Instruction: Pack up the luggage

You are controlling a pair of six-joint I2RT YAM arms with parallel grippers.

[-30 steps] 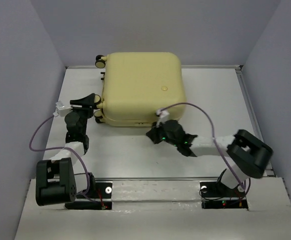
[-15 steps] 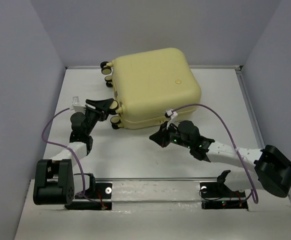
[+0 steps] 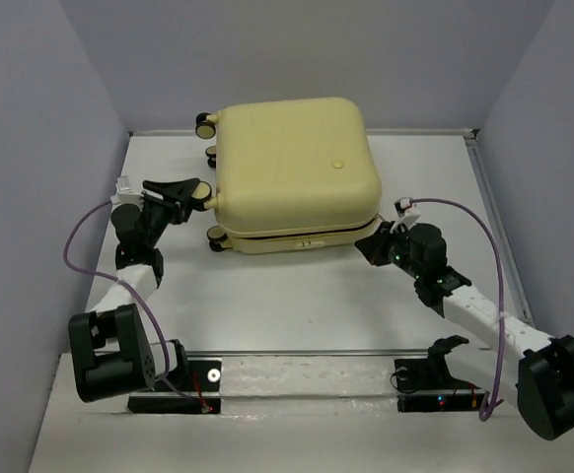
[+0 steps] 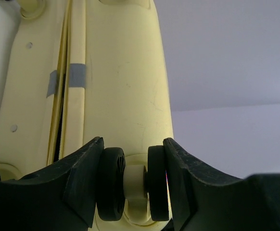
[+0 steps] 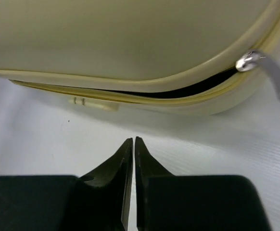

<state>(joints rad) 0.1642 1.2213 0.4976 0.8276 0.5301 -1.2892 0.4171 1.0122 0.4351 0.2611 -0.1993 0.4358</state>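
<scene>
The flat white table (image 3: 297, 305) carries the pale-yellow hard-shell suitcase (image 3: 292, 163) with rounded corners. It lies flat at the far middle of the table with its broad shell facing up. The two shell halves are nearly together. In the right wrist view a narrow gap along the seam shows black lining, and nothing of the contents can be seen through it.

The left gripper (image 3: 196, 191) is at the suitcase's left side. Its black fingers (image 4: 82, 178) are clamped on a black twin caster wheel with a cream hub (image 4: 134, 180), one finger against each outer face.

The right gripper (image 5: 133, 142) is just beside the suitcase's near right corner, over bare table. Its fingers are pressed together and hold nothing.

A grey tape patch (image 4: 77, 76) sits on the seam band above the clamped wheel. A silver metal zipper pull (image 5: 270, 77) hangs at the seam's right end.
</scene>
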